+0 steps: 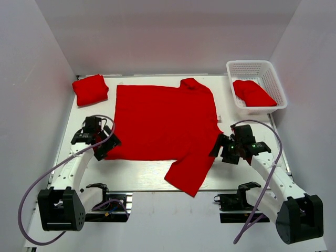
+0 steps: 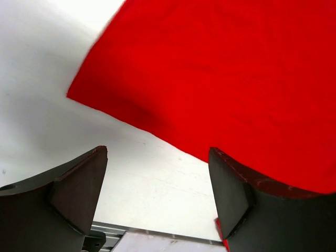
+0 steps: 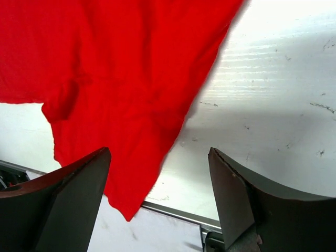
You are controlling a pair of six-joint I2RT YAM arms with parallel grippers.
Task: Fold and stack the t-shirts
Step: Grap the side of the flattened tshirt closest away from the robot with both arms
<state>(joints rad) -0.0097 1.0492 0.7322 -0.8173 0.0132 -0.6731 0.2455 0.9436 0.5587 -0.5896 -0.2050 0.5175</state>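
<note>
While left pincer (image 2: pixel 157 152) and right pincer (image 3: pixel 160 152) gape empty, red t-shirt (image 1: pixel 163 121) sprawls on scuffed white table (image 1: pixel 142 181), pale walls (image 1: pixel 168 31) around.

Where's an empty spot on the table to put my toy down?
Bare table shows along the near edge, left of the hanging sleeve of the spread t-shirt. Another patch lies between the basket and the right tool. Crowded: the far left corner holds a folded t-shirt, and the left tool hugs the shirt's corner.

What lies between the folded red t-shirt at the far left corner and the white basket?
The far part of the spread-out red t-shirt lies there, flat; the top view shows it.
</note>
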